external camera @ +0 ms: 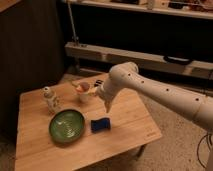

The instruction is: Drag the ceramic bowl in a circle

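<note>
Hand (106, 104) over the table (135, 126) indistinct; arm (165, 95) cut by right edge.

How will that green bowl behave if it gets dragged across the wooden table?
The green bowl looks wide and shallow, so it should probably slide flat rather than tip. Its seemingly glazed surface may slip from a loose hold. The gripper hangs over the table behind the blue sponge, apart from the bowl.

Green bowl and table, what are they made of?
The green bowl is probably glazed ceramic, because it looks smooth with a soft shine. The table looks like pale wood with faint plank lines. The gripper hangs over the table near the blue sponge.
</note>
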Robot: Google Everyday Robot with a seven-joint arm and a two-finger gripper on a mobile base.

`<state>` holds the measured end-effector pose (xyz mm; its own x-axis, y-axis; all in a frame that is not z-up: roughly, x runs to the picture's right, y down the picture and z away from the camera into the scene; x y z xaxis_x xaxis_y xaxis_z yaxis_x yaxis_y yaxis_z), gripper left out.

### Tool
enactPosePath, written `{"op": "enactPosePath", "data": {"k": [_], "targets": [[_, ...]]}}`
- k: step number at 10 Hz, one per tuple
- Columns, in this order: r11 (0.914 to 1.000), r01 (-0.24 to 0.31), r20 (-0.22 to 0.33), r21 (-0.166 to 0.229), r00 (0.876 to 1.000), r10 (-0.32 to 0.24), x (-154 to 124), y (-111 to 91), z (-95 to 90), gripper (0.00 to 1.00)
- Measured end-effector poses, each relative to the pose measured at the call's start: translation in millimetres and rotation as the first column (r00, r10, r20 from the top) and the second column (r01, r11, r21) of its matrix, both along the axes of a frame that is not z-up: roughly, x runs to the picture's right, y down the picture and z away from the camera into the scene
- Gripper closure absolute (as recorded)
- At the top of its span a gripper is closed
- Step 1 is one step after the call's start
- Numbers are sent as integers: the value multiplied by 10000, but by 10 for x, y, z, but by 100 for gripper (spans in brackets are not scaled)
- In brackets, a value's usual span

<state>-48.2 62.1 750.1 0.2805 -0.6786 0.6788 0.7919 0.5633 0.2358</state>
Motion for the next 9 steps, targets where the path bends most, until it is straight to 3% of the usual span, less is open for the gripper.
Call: {"op": "enactPosePath", "data": {"k": [1,2,4,6,8,9], "targets": [[9985,334,687,429,9970,-363,-19,-29,2,20],[9960,663,1124,606,9910,-728,-63,-39,0,20],[9923,1069,1364,622,9840,-1146,-158,-53,11,20],[9726,2197,986,762,9690,-2266,-344,-13,79,20],[9575,2752,1486,862,9468,-2854,-428,138,181,20],[9543,2844,1632,919,9411,-2962,-463,183,219,20]]}}
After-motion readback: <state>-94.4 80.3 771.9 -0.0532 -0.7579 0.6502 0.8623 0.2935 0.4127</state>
